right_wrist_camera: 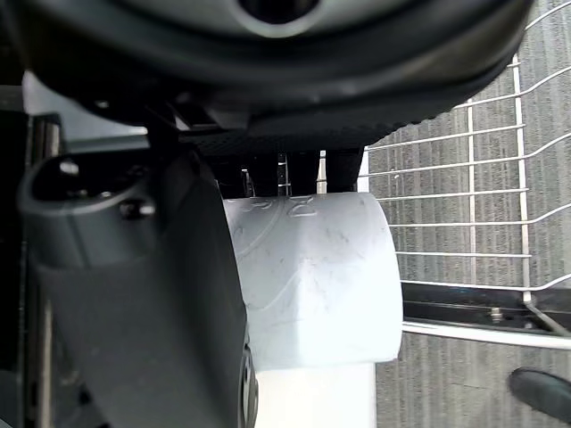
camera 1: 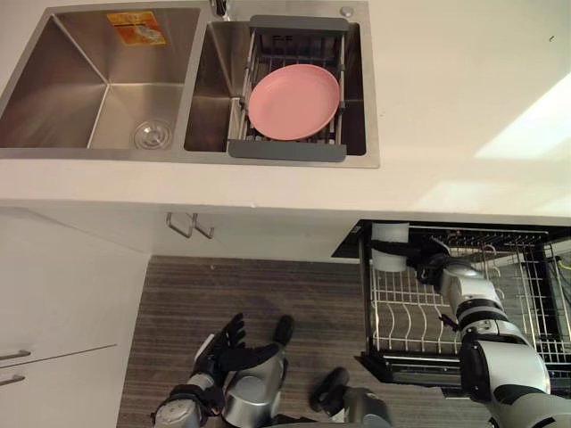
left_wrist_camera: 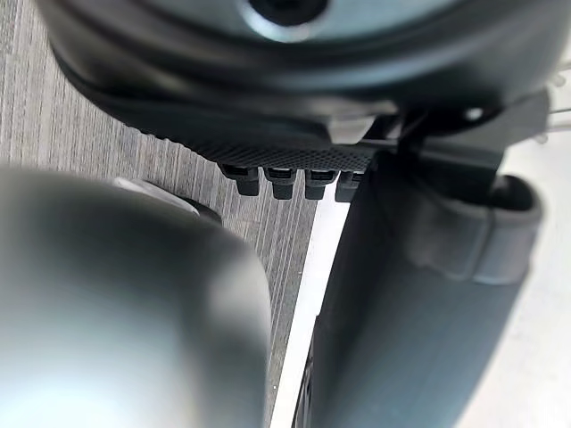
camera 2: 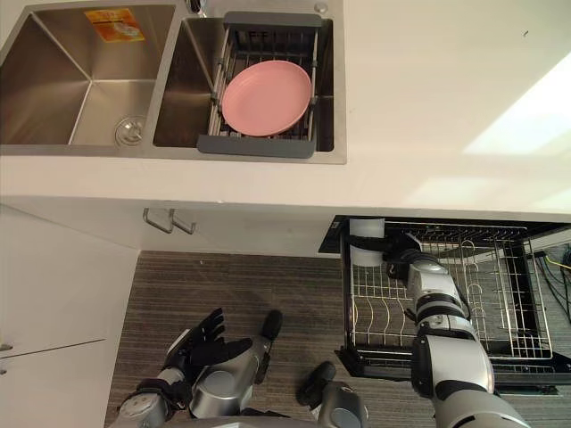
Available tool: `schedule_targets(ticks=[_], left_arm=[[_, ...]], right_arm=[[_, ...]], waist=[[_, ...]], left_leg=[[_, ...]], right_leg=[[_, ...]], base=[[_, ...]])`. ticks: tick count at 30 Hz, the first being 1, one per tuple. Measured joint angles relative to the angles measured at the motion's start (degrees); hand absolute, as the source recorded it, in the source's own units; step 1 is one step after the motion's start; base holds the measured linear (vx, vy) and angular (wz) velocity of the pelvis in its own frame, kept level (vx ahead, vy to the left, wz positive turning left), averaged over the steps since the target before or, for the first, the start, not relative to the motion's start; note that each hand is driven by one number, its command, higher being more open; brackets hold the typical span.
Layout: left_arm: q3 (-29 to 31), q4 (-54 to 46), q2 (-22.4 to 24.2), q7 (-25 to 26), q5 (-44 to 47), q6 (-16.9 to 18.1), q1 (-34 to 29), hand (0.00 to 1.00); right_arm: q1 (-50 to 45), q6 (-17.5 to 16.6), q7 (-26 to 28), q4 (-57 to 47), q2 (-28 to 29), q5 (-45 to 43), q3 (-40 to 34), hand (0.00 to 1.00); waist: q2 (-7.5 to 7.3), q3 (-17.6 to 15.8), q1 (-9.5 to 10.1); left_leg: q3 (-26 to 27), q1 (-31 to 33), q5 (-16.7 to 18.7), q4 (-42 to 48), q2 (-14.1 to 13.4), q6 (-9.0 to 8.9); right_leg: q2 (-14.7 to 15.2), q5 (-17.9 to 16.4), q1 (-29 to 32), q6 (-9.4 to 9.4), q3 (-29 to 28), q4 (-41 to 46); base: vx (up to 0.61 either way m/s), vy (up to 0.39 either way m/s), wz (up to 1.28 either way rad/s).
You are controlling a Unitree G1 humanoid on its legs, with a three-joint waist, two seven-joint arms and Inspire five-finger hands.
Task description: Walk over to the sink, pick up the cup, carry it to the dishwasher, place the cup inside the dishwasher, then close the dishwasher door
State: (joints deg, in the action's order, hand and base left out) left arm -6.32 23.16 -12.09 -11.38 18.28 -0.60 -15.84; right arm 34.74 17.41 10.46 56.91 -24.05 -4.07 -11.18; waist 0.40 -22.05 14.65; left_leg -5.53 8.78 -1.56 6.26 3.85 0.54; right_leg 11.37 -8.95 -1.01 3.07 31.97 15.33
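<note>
The robot's right hand (camera 1: 426, 265) grips a white cup (camera 1: 389, 250), thumb and fingers curled round its middle, above the far left corner of the pulled-out dishwasher rack (camera 1: 504, 299) that spreads beneath and to the right of the hand. The cup's long axis runs across the palm, roughly level; which end is the mouth cannot be told. The left hand (camera 1: 223, 343) hangs low over the floor, fingers loosely spread.

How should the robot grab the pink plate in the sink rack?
By its rim, from above on the near side. The pink plate lies almost flat in the dark rack, so only its thin edge offers a pinch, probably thumb on top. The left hand is open and free; the right hand holds the white cup.
</note>
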Motion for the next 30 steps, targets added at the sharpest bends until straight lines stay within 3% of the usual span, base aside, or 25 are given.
schedule_targets(ticks=[4,5,10,11,21,30], left_arm=[[-0.1,0.4,0.0,0.0,-0.2,0.0,0.0,1.0],[0.0,1.0,-0.1,0.0,-0.2,0.0,0.1,1.0],[0.0,2.3,-0.3,0.0,-0.3,-0.4,0.2,1.0],[-0.1,2.5,-0.3,0.0,-0.3,-0.4,0.2,1.0],[0.2,5.0,-0.6,0.0,-1.5,-0.5,0.2,1.0],[2.3,10.7,-0.2,-3.1,1.7,-2.3,1.5,1.0]], right_arm=[[-0.8,0.3,0.5,0.9,0.2,2.2,-2.3,0.0],[-1.5,0.3,0.7,0.9,0.2,2.7,-2.4,0.0],[-3.4,0.3,0.8,1.0,0.4,4.5,-2.4,0.0],[-3.6,0.3,0.9,1.0,1.0,5.4,-2.4,1.0],[-5.2,-1.9,1.6,1.7,4.3,5.3,-1.9,1.0],[-8.0,-2.0,1.6,2.1,4.3,1.1,0.6,1.0]], waist=[[-0.03,0.0,0.01],[-0.06,0.0,-0.22],[-0.27,0.0,-0.6],[-0.32,0.0,-0.62],[-1.12,0.5,-1.63],[-1.65,2.5,-2.95]], left_leg=[[1.2,-1.4,0.1,-2.0,-0.2,-0.18],[4.2,-1.9,0.2,-2.7,-1.3,0.08],[6.4,-3.5,-2.1,-4.2,-1.9,0.83],[6.4,-4.1,-2.6,-4.7,-2.0,0.79],[6.7,-8.4,-7.1,-11.2,-2.7,0.45],[7.2,-8.6,-7.7,-11.2,-3.2,0.16]], right_leg=[[0.1,0.0,-0.9,-0.05,-0.4,-0.4],[0.1,0.0,-1.5,-0.05,-0.4,-0.7],[-0.2,0.0,-2.2,0.0,-1.0,-1.4],[-0.3,0.1,-2.4,0.05,-1.5,-1.6],[-2.3,1.7,-4.9,0.84,-3.2,-5.8],[-3.4,2.5,-5.2,0.69,-4.7,-7.8]], base=[[-0.1,-0.04,-0.11],[-0.09,-0.048,0.01],[-0.01,-0.02,0.0],[0.0,-0.047,-0.04],[-0.05,-0.038,-0.05],[-0.07,-0.004,-0.05]])
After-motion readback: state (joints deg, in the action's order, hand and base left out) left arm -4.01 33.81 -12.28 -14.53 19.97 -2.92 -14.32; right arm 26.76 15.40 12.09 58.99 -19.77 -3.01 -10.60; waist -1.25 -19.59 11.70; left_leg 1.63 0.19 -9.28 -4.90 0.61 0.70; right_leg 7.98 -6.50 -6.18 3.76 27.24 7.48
